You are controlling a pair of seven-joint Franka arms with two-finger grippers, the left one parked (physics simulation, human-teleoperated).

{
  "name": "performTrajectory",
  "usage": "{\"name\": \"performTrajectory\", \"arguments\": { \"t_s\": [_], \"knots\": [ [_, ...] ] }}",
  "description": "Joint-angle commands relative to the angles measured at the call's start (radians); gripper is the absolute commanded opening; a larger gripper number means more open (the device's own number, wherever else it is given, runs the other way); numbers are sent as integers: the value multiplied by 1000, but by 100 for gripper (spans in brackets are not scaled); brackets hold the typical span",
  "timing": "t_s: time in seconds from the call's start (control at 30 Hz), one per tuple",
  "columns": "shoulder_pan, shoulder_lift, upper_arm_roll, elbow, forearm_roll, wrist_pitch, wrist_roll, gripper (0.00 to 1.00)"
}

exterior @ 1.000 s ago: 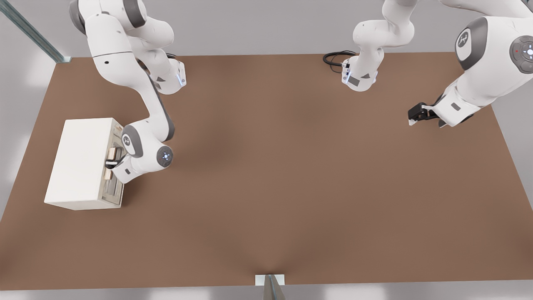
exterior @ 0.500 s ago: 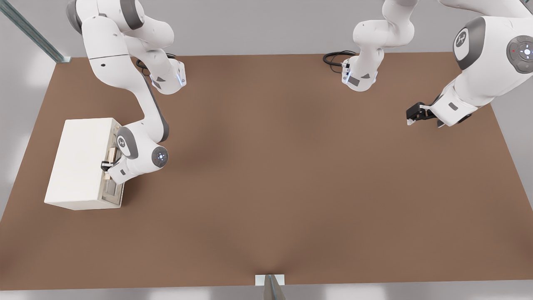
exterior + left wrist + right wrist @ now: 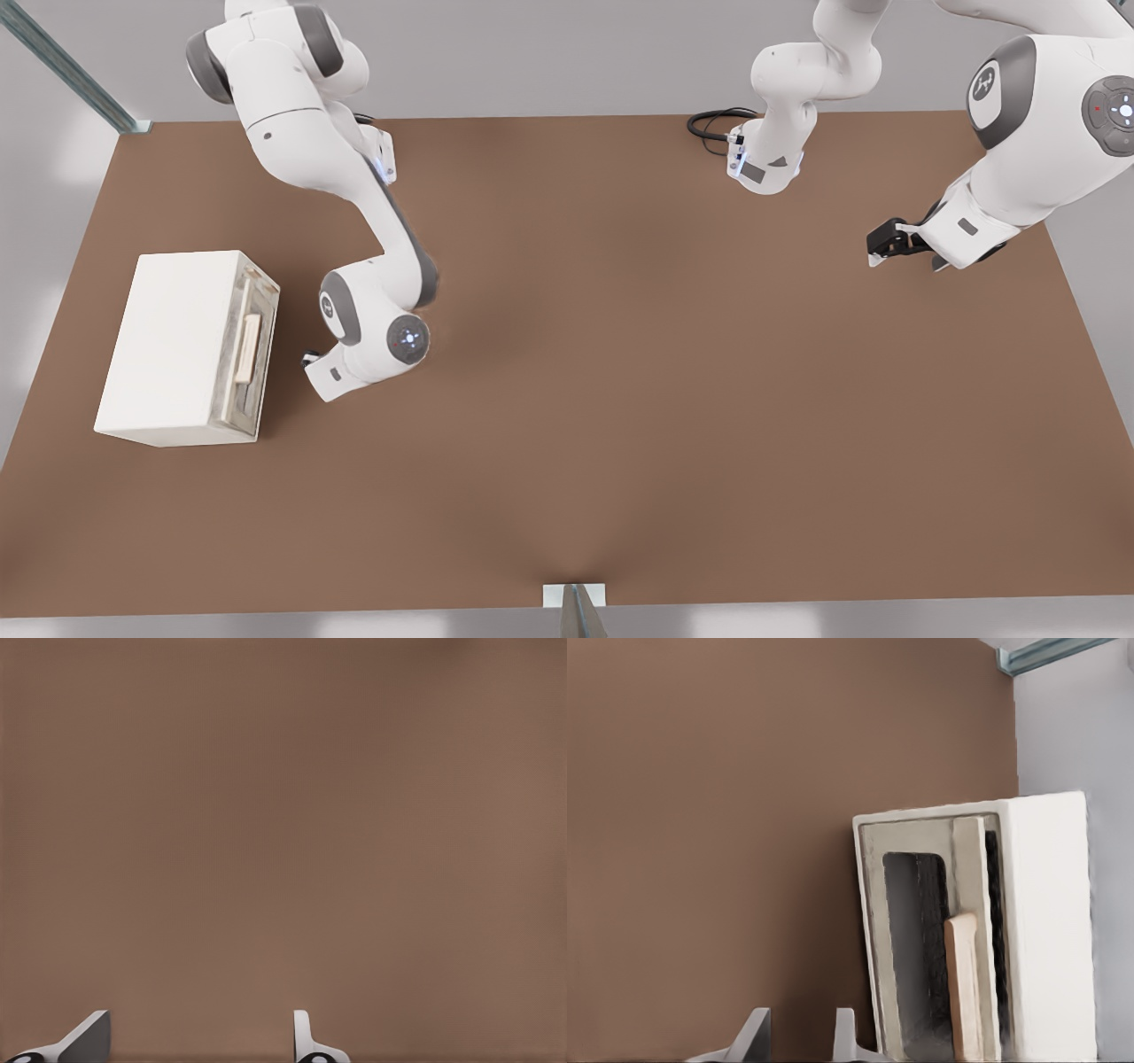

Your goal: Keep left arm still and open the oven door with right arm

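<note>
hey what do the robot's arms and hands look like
Both arms are glossy white, rounded and multi-jointed, with grey joint bands and round dark caps lit at the centre. The right arm ends in a small black hand beside the oven door; its pale grey fingers stand slightly apart. The left arm has a black, white-tipped hand. A black cable coils at one base.

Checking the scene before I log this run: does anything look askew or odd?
The oven door stands slightly ajar, a dark gap along its handle side. The gripper hangs apart from it, fingers open, holding nothing.
</note>
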Motion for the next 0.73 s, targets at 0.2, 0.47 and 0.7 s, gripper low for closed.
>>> {"name": "performTrajectory", "arguments": {
  "t_s": [0.2, 0.47, 0.7],
  "knots": [
    [-268, -290, 15, 125, 535, -81, -731, 100],
    [-287, -215, 3, 265, 500, -157, -717, 100],
    [-287, -206, 3, 265, 480, -157, -719, 100]
  ]
}}
